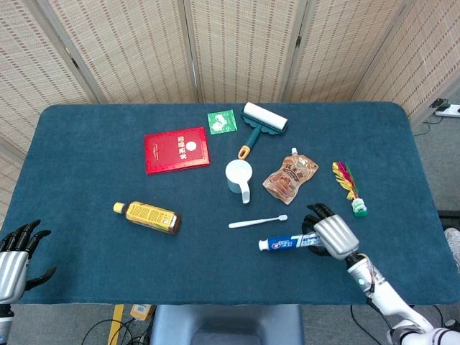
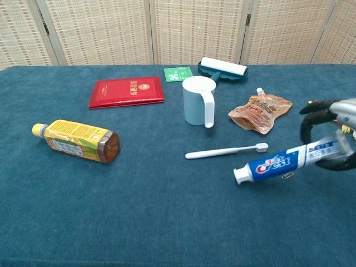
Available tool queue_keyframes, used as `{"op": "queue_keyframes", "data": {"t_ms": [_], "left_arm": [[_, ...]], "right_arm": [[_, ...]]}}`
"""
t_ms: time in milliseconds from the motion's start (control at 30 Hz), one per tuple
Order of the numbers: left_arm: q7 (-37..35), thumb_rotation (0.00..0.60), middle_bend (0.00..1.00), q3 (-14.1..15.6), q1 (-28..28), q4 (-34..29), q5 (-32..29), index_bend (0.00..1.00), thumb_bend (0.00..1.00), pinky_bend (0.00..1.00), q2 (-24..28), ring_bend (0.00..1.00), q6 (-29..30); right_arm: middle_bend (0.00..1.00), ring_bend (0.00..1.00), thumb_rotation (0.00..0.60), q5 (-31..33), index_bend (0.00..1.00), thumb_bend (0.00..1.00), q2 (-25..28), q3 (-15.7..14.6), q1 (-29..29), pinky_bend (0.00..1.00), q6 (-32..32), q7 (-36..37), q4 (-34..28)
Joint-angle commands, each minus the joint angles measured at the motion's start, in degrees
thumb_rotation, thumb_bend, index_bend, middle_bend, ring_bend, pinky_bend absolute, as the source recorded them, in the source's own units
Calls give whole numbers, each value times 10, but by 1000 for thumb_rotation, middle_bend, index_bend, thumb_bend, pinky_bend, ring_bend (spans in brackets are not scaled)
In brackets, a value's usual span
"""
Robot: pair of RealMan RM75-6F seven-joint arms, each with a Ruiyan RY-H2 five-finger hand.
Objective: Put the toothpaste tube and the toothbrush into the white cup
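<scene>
**Right hand has the toothpaste, toothbrush on the cloth**

My right hand (image 1: 333, 236) grips the toothpaste tube (image 1: 289, 242) at its tail end; in the chest view the tube (image 2: 283, 163) looks lifted off the blue tabletop (image 1: 86, 136), cap end tilted down and pointing left. Using the white cup (image 1: 239, 176) as landmark: the tube is in front of the cup and to its right, well apart from it. The toothbrush (image 1: 257, 221) lies flat in front of the cup, between cup and tube, head to the right; tube cap near it, not touching. Cup stands upright, handle facing me.

My left hand (image 1: 16, 254) is far front-left of the cup at the table's near corner, fingers spread, holding nothing.

Other stuff around the cup: lint roller (image 1: 260, 123) behind it, green packet (image 1: 222, 121) behind and slightly left, red booklet (image 1: 176, 150) to the left and back, yellow-label bottle (image 1: 148, 217) lying on its side front-left, brown spout pouch (image 1: 290, 176) just right, feather shuttlecock (image 1: 350, 188) further right. Woven screens (image 1: 237, 47) behind the table.
</scene>
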Motion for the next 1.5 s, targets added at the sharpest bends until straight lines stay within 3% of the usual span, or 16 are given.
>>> {"op": "queue_keyframes", "data": {"t_ms": [33,233,433,800,933,1167,1400,1500], "left_arm": [[2,600,135,1,-1,-4,3,274,221,202,-2,139,0],[1,600,134,0,-2,-13,5,274,221,202,-2,139,-1],[1,600,128,3,-2,-18,7,274,221,202,-2,139,-2],[6,600,126,5,-1,-20,10,273,221,202,-3,139,-1],[3,600,126,7,3,-19,10,273,221,202,-2,138,3],[-3,600,125,10,8,-16,11,272,222,202,-2,138,7],[-7,600,125,10,11,-15,14,272,222,202,-1,138,12],[-12,600,125,11,11,-16,17,271,221,201,3,139,14]], "right_arm": [[417,163,600,3,774,295,55,4,-12,152,24,13,-12],[428,180,600,25,777,295,105,10,-19,161,23,20,-19],[438,183,600,26,790,295,140,0,-5,161,-21,-3,-25],[424,183,600,26,790,295,132,11,31,161,-66,-49,-57],[374,171,600,29,651,295,127,19,43,145,-76,-68,-80],[219,53,600,54,221,265,122,38,68,65,-103,-100,-128],[166,39,600,86,32,262,91,64,97,53,-127,-133,-153],[163,38,600,96,0,226,76,71,107,53,-132,-138,-155]]}}
